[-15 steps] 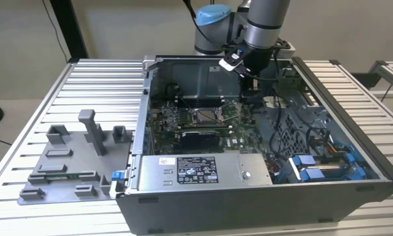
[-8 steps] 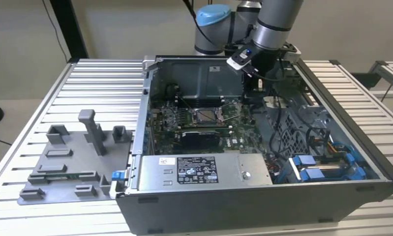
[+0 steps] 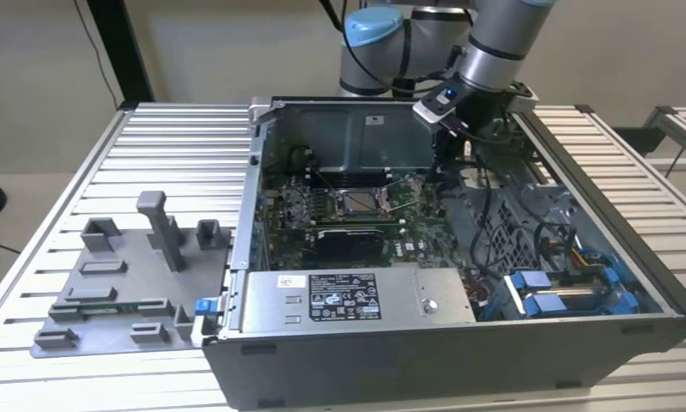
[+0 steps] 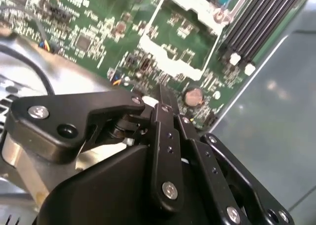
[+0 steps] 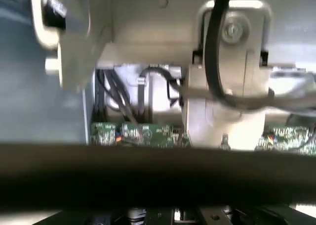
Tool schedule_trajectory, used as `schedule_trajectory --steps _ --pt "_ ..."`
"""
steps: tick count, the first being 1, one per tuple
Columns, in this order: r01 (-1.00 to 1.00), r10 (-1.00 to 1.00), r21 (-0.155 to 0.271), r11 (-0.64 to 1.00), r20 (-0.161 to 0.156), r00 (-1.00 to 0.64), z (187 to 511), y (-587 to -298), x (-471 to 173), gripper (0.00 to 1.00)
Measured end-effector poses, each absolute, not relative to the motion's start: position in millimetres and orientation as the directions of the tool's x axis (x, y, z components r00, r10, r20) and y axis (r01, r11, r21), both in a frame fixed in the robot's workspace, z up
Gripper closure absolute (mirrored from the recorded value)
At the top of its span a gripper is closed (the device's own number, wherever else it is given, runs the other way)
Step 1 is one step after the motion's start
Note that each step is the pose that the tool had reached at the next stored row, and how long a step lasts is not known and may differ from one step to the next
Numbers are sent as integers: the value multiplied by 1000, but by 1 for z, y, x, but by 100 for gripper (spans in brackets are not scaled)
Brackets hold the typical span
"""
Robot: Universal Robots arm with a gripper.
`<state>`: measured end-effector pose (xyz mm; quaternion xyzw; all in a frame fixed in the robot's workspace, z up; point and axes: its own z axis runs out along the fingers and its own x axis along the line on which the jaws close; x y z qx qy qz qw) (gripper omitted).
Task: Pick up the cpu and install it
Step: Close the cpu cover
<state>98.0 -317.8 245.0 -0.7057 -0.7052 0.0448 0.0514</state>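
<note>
My gripper (image 3: pixel 449 153) hangs inside the open computer case (image 3: pixel 434 360), at its far right side, just right of the motherboard (image 3: pixel 319 215). In the second wrist view the black fingers (image 4: pixel 162 117) lie pressed together, and I see nothing between them. The square metal-framed socket (image 3: pixel 358 202) sits in the middle of the board, to the exterior view's left of the gripper. A white-framed patch of green board (image 4: pixel 180 37) lies beyond the fingertips in the second wrist view. The cpu is hidden.
A grey plastic fixture (image 3: pixel 113 287) with upright blocks lies on the slatted table left of the case. The power supply box (image 3: pixel 355 296) fills the left half of the case's near side. Cables and blue connectors (image 3: pixel 549 296) crowd the case's right part. Memory slots (image 4: pixel 261 17) run beside the socket.
</note>
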Motion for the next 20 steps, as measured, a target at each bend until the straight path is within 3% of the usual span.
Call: schedule_trajectory --steps 20 --pt "983 1000 -183 0 9 2 222 -319 101 100"
